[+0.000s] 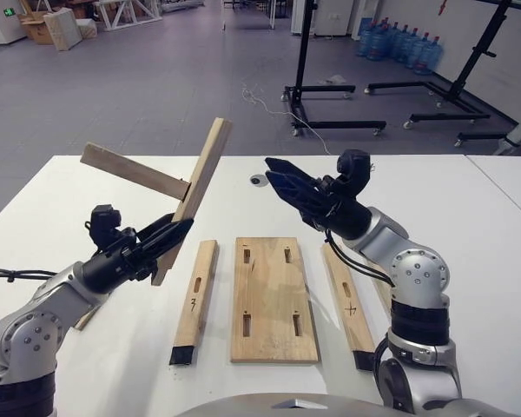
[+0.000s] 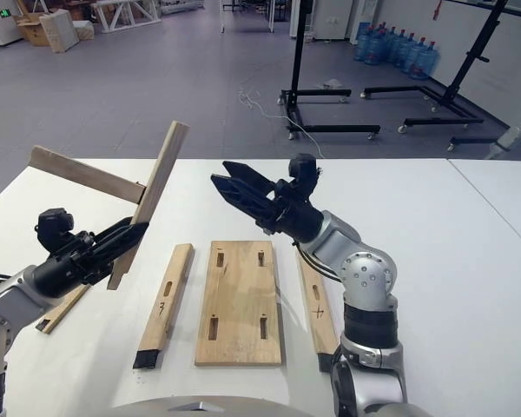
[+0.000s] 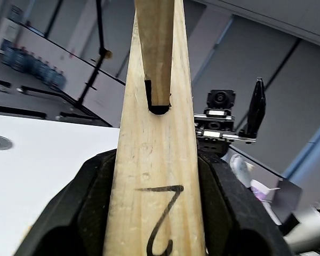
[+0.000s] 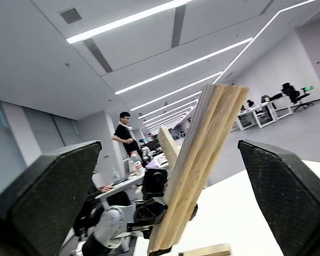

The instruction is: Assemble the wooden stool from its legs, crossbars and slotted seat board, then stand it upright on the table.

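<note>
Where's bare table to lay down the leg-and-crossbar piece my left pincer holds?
Widest bare patch: the table right of the right arm. Also free: the far strip beyond the seat board, around the small round hole. Crowded: the middle, where the seat board and two slotted legs lie side by side; a stick lies under the left arm.

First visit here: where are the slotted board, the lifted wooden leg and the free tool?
Flat slotted wooden seat board [image 1: 273,295]: left eye view, centre.
Pale wooden leg [image 1: 207,158]: left eye view, upper shaft.
Black right tool [image 1: 273,171]: left eye view, between fingertips.
</note>
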Available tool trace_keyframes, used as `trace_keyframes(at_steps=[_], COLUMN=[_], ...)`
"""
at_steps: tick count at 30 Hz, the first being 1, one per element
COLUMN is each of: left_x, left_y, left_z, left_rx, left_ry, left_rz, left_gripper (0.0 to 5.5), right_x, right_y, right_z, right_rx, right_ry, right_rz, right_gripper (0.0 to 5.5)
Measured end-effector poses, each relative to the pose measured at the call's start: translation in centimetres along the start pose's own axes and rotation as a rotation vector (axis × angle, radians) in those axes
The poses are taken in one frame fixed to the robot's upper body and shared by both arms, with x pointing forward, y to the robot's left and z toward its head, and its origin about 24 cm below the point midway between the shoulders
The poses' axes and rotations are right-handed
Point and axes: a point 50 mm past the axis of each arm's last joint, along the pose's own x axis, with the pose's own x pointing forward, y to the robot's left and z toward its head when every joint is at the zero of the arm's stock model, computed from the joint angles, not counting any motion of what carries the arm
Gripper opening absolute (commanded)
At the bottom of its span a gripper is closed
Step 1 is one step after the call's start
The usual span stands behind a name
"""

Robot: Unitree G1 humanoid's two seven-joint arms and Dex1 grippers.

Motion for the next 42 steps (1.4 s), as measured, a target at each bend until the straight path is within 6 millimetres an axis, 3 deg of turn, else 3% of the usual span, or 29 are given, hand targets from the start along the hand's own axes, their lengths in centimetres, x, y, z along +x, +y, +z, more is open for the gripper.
trace_keyframes(at_steps=[6,12,16,20,27,35,36,42], left_x=[1.3,1.9,2.1,2.3,2.4,2.5,2.7,2.6], left_y=[-0.6,-1.2,-1.5,-1.8,-2.2,-2.0,-2.0,-0.1], left_z=[-0.7,-1.2,-1.8,-1.8,-2.6,-3.0,-2.8,-3.0], left_rx=[-0.055,-0.060,-0.078,-0.071,-0.064,-0.079,-0.074,-0.058], left_ry=[0.049,0.066,0.060,0.038,0.025,-0.003,-0.004,0.010], left_rz=[-0.099,-0.144,-0.160,-0.193,-0.209,-0.205,-0.215,-0.101], left_gripper=[2.04,2.04,2.04,2.04,2.04,2.04,2.41,3.21], right_x=[1.6,3.0,3.1,2.6,2.2,2.4,2.4,1.3], right_y=[-0.8,-1.6,-1.6,-0.3,-0.2,-0.3,-0.1,0.8], right_z=[-2.3,-2.7,-1.9,-0.8,-0.7,-0.6,-0.4,-0.2], right_rx=[0.118,0.123,0.131,0.221,0.222,0.163,0.139,0.012], right_ry=[0.031,0.043,0.005,-0.032,-0.001,0.006,0.001,0.022], right_rz=[0.057,0.052,0.078,0.227,0.219,0.172,0.170,0.187], right_gripper=[4.72,4.72,4.05,3.41,2.36,2.11,2.10,2.07])
